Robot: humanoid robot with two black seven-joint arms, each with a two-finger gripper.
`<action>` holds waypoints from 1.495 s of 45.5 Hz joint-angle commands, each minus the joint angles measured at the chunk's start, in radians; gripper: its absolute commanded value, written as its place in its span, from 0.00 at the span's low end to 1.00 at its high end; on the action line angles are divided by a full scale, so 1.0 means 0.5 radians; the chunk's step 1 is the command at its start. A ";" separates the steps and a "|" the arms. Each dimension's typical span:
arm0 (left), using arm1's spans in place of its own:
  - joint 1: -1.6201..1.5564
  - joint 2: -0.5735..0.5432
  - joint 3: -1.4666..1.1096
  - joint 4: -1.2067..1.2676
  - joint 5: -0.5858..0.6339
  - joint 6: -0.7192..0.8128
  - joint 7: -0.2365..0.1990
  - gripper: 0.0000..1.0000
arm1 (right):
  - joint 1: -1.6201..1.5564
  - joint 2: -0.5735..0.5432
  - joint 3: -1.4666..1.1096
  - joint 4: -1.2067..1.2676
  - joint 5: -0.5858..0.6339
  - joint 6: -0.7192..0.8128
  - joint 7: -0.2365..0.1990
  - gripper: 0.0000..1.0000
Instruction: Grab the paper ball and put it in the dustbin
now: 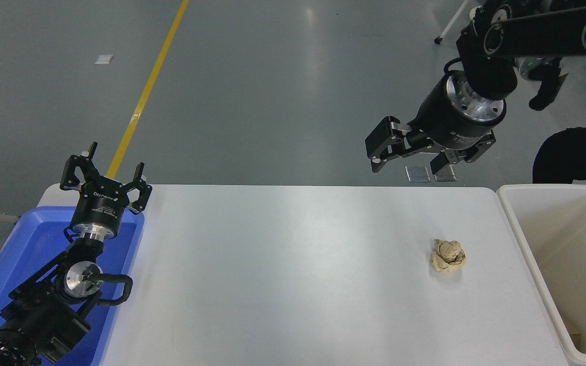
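Observation:
The paper ball [448, 255], a wrinkly tan wad, lies on the white table [283, 274] at the right, near the dustbin. The dustbin [514, 213], an off-white tub with cream inner walls, stands at the table's right edge. My right gripper [406, 163] is open and empty, raised high beyond the table's far edge, above and behind the ball. My left gripper [105, 175] is open and empty, parked at the lower left over the blue tray.
A bright blue plastic tray [28, 254] sits at the table's left edge under my left arm. A dark object [578, 152] shows past the dustbin at the right edge. Grey floor with a yellow line [145, 91] lies beyond the table.

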 commanded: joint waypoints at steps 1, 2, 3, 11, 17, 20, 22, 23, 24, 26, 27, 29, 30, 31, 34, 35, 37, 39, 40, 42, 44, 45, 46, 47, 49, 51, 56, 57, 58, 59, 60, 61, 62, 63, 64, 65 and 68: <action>0.000 0.000 0.000 0.000 0.001 -0.001 0.002 0.98 | -0.006 -0.031 -0.036 -0.019 0.027 0.003 0.003 1.00; 0.000 0.000 0.000 0.000 0.001 -0.001 0.002 0.98 | -0.006 -0.037 -0.037 -0.019 0.027 0.003 0.003 1.00; 0.000 0.000 0.000 0.000 0.001 -0.001 0.002 0.98 | -0.006 -0.037 -0.037 -0.019 0.027 0.003 0.003 1.00; 0.000 0.000 0.000 0.000 0.001 -0.001 0.002 0.98 | -0.012 -0.040 -0.030 -0.016 0.024 0.003 0.003 1.00; 0.000 0.000 0.000 0.000 0.001 -0.001 0.002 0.98 | -0.045 -0.049 -0.021 -0.019 0.024 0.003 0.003 1.00; 0.000 0.000 0.000 0.000 0.001 -0.001 0.002 0.98 | -0.100 -0.052 -0.040 -0.016 0.024 0.006 0.003 1.00; 0.000 0.000 0.000 0.000 0.001 -0.001 0.002 0.98 | -0.131 -0.055 -0.037 -0.013 0.027 0.009 0.003 1.00; 0.000 0.000 0.000 0.000 0.001 -0.001 0.002 0.98 | -0.153 -0.055 -0.033 -0.013 0.027 0.006 0.003 1.00; 0.000 0.000 0.000 0.000 0.001 -0.001 0.002 0.98 | -0.177 -0.055 -0.033 -0.016 0.021 0.003 0.003 1.00; 0.000 0.000 0.000 0.000 0.001 -0.001 0.002 0.98 | -0.248 -0.058 -0.036 -0.022 0.009 -0.006 0.003 1.00; 0.000 0.000 0.000 0.000 0.001 -0.001 0.002 0.98 | -0.284 -0.058 -0.037 -0.028 0.003 -0.015 0.003 1.00; 0.000 0.000 0.000 0.000 0.001 -0.001 0.002 0.98 | -0.355 -0.058 -0.043 -0.065 -0.016 -0.049 0.003 1.00; 0.000 0.000 0.000 0.000 0.001 -0.001 0.002 0.98 | -0.392 -0.058 -0.046 -0.092 -0.016 -0.067 0.003 1.00; 0.000 0.000 0.000 0.000 0.001 -0.001 0.002 0.98 | -0.432 -0.058 -0.052 -0.126 -0.019 -0.092 0.000 1.00; 0.000 0.000 0.000 0.000 0.001 -0.001 0.002 0.98 | -0.560 -0.055 -0.092 -0.237 -0.019 -0.171 0.000 1.00; 0.000 0.000 0.000 0.000 0.001 -0.001 0.002 0.98 | -0.597 -0.055 -0.107 -0.273 -0.019 -0.202 0.000 1.00; 0.000 0.000 0.000 0.000 0.001 -0.001 0.002 0.98 | -0.677 -0.052 -0.132 -0.350 -0.022 -0.276 0.000 1.00; -0.003 0.000 0.000 0.000 0.001 -0.001 0.002 0.98 | -0.766 -0.049 -0.141 -0.430 -0.022 -0.365 0.000 1.00; 0.000 0.000 0.000 0.000 0.001 -0.001 0.002 0.98 | -0.809 -0.049 -0.144 -0.464 -0.022 -0.411 0.000 1.00; 0.000 0.000 0.000 0.000 0.001 -0.001 0.002 0.98 | -0.895 -0.049 -0.156 -0.525 -0.025 -0.496 0.000 1.00; 0.000 0.000 0.000 0.000 0.001 -0.001 0.002 0.98 | -0.978 -0.046 -0.178 -0.571 -0.025 -0.570 0.000 1.00; 0.000 0.000 0.000 0.000 0.001 -0.001 0.002 0.98 | -1.015 -0.049 -0.190 -0.590 -0.025 -0.607 0.000 1.00; 0.000 0.000 0.000 0.000 0.001 -0.001 0.002 0.98 | -1.048 -0.049 -0.202 -0.605 -0.025 -0.638 0.000 1.00; 0.000 0.000 0.000 0.000 0.001 -0.001 0.002 0.98 | -1.082 -0.049 -0.211 -0.620 -0.025 -0.668 0.000 1.00; 0.000 0.000 0.000 0.000 0.001 -0.001 0.002 0.98 | -1.146 -0.049 -0.227 -0.642 -0.022 -0.727 0.000 1.00; 0.000 0.000 0.000 0.000 0.001 -0.001 0.002 0.98 | -1.217 -0.046 -0.230 -0.663 -0.022 -0.791 0.000 1.00; 0.000 0.000 0.000 0.000 0.001 -0.001 0.002 0.98 | -1.361 -0.049 -0.233 -0.673 -0.016 -0.963 -0.003 1.00; 0.000 0.000 0.000 0.000 0.001 -0.001 0.002 0.98 | -1.392 -0.049 -0.233 -0.673 -0.016 -1.003 -0.003 1.00; 0.000 0.000 0.000 0.000 0.001 -0.001 0.002 0.98 | -1.420 -0.049 -0.233 -0.676 -0.016 -1.043 -0.003 1.00; 0.000 0.000 0.000 0.000 0.001 -0.001 0.002 0.98 | -1.447 -0.052 -0.233 -0.679 -0.013 -1.079 -0.003 1.00; 0.000 0.000 0.000 0.000 0.001 -0.001 0.002 0.98 | -1.475 -0.052 -0.233 -0.688 -0.010 -1.119 -0.003 1.00; 0.000 0.000 0.000 0.000 0.001 -0.001 0.002 0.98 | -1.502 -0.055 -0.233 -0.700 0.002 -1.156 -0.003 1.00; 0.000 0.000 0.000 0.000 0.001 -0.001 0.002 0.98 | -1.527 -0.052 -0.236 -0.718 0.012 -1.184 -0.003 1.00; 0.000 0.000 0.000 0.000 0.001 -0.001 0.002 0.98 | -1.552 -0.055 -0.236 -0.737 0.012 -1.202 -0.003 1.00; 0.000 0.000 0.000 0.000 0.001 -0.001 0.002 0.98 | -1.582 -0.055 -0.236 -0.755 0.015 -1.221 -0.003 1.00; 0.000 0.000 0.000 0.000 0.001 -0.001 0.002 0.98 | -1.613 -0.058 -0.236 -0.764 0.015 -1.242 -0.003 1.00; 0.000 0.000 0.000 0.000 0.001 -0.001 0.002 0.98 | -1.708 -0.068 -0.236 -0.820 0.015 -1.267 -0.006 1.00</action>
